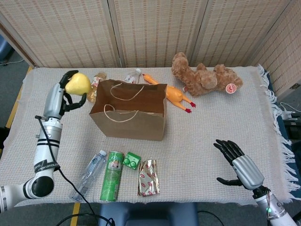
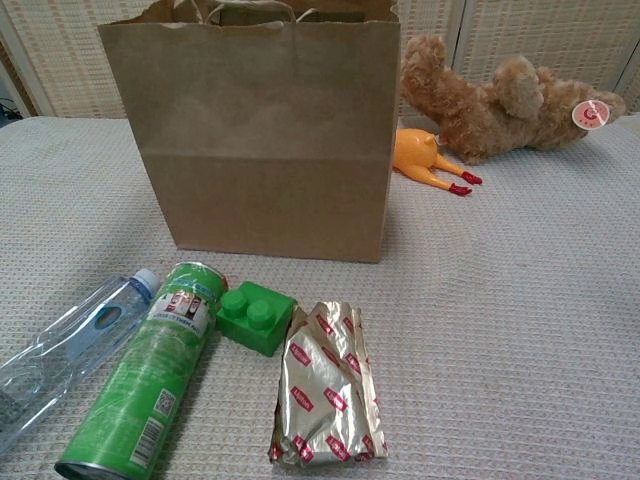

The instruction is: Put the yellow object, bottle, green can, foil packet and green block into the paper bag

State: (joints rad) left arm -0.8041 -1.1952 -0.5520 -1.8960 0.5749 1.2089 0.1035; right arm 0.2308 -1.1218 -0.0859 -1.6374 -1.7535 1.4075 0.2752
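We find the first step in hand: the left hand grasps the yellow object, raised just left of the paper bag, not yet over its mouth. We judge the next move calls for carrying it rightward above the opening, then releasing.

The right hand rests released, fingers apart. Only the head view shows either hand; the chest view shows bottle, green can, green block and foil packet on the surface.

No wording can be made out with certainty. A red and white label is seen on the green can, red marks are repeated over the foil packet, and a round pink tag on the teddy bear carries an unreadable mark.
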